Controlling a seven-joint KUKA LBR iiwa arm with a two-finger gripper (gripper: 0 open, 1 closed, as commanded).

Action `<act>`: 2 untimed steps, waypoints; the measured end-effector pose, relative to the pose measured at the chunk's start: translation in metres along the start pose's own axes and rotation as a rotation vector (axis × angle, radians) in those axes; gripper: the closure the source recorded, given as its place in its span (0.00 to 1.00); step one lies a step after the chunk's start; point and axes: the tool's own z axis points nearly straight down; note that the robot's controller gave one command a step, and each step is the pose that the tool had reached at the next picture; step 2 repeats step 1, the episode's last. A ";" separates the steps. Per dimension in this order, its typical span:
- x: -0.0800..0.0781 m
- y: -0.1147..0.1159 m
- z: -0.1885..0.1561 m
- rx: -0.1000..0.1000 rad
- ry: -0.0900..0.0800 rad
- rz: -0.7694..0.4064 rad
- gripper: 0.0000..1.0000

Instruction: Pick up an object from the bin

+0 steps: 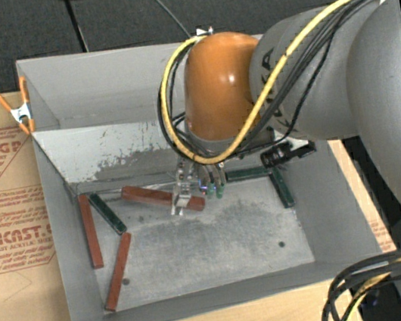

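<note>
Gripper (183,202) is positioned at frame centre, over the right end of a flat red-brown rectangular bar (145,195) in the grey metal bin (224,248). Open or closed: cannot tell.

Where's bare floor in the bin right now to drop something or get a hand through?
Free: the bin floor at front middle and right, between the slanted red stick and the right-hand green stick. Crowded: the left, with a long red stick and a leaning green stick, and the back, where the arm hangs over a back red stick.
</note>
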 end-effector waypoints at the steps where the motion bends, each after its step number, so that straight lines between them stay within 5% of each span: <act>1: 0.036 0.029 -0.096 -0.003 -0.006 0.090 1.00; 2: 0.036 0.029 -0.096 -0.003 -0.006 0.090 1.00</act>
